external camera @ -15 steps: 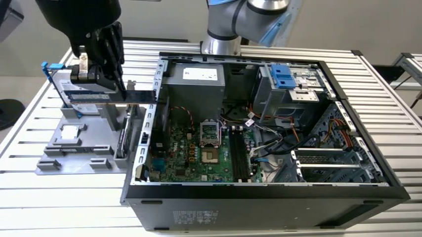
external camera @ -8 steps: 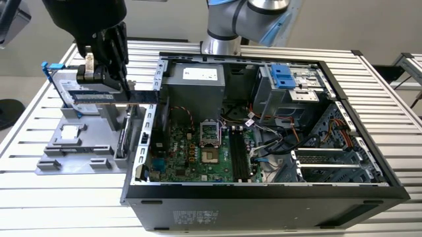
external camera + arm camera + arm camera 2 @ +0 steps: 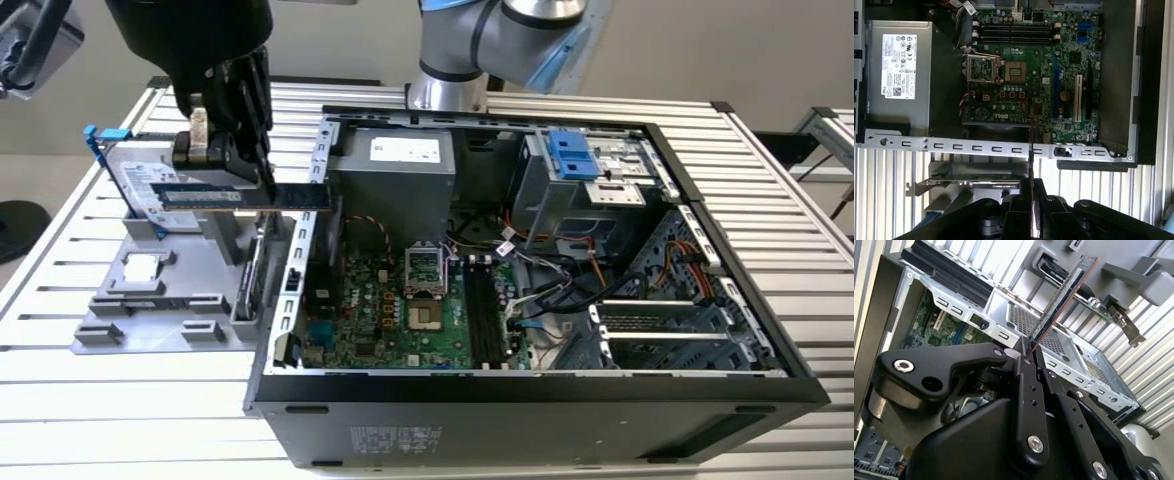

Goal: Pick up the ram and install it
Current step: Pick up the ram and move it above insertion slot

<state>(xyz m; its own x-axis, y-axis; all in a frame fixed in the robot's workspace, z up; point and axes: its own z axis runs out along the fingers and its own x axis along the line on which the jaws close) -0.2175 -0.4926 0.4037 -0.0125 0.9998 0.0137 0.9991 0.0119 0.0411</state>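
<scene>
My jaws are clamped on the long, thin, dark blue-green ram stick with black chips (image 3: pixel 240 197). It hangs level above the grey plastic parts rack (image 3: pixel 147 300), right at the side wall of the open black computer case (image 3: pixel 534 420). I'd call the pickup done, but the black memory slots (image 3: pixel 487 310) on the green motherboard look empty, so it's not installed yet.

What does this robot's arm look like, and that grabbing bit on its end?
The arm is made of round silver-grey tubes with a light blue joint cap. Its tool is matte black: chunky linked bars with rounded ends, round pivot holes and small silver screws, narrowing to two slim flat fingers.
</scene>
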